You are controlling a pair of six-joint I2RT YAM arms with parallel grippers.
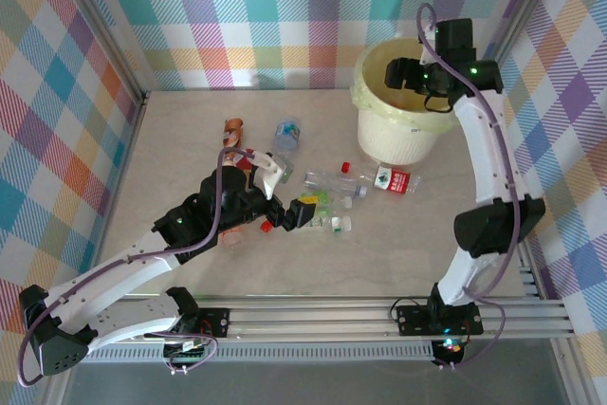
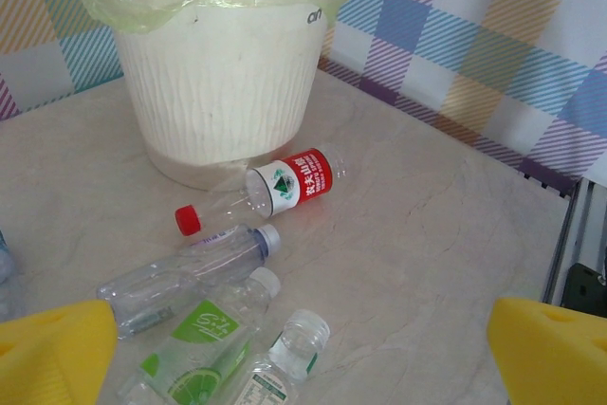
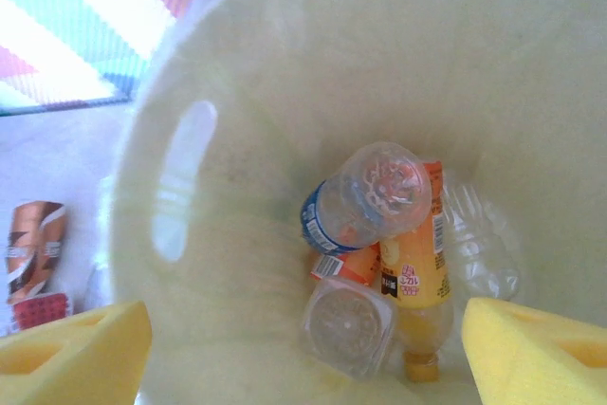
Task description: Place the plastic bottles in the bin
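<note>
**Both tools open: right over the bin, left above the bottles on the desk**

Seen from above, the large round cream-yellow bin (image 1: 398,135), lined with a yellowish bag, stands at the far right of the pale marbled desk (image 1: 427,253). The right tool (image 1: 410,76) hangs over the bin's mouth. Its yellow foam pads (image 3: 76,353) are apart with nothing between them. Inside the bin lie a clear bottle with a blue label (image 3: 365,198), an orange-labelled bottle (image 3: 414,277) and a clear squarish bottle (image 3: 346,326) seen end-on.

The left tool (image 1: 287,190) hovers mid-desk, jaws wide apart and empty, above a cluster of small plastic bottles. Just beside the bin's base lies a clear bottle with a red label (image 2: 294,182) and a red cap. The label bears a green-and-white emblem and white Chinese characters, too small to read with certainty. Nearer are a plain clear bottle (image 2: 190,272) and one with a green label (image 2: 204,329) picturing a lime slice. A crushed brown-labelled bottle (image 1: 232,130) lies apart at the far left. A small dark mark on the bin wall looks like "an".

The bottles look empty, so they are probably very light, thin-walled, easily dented, smooth and apt to roll. A hold across the middle of the body, at the label, seems safest.
</note>
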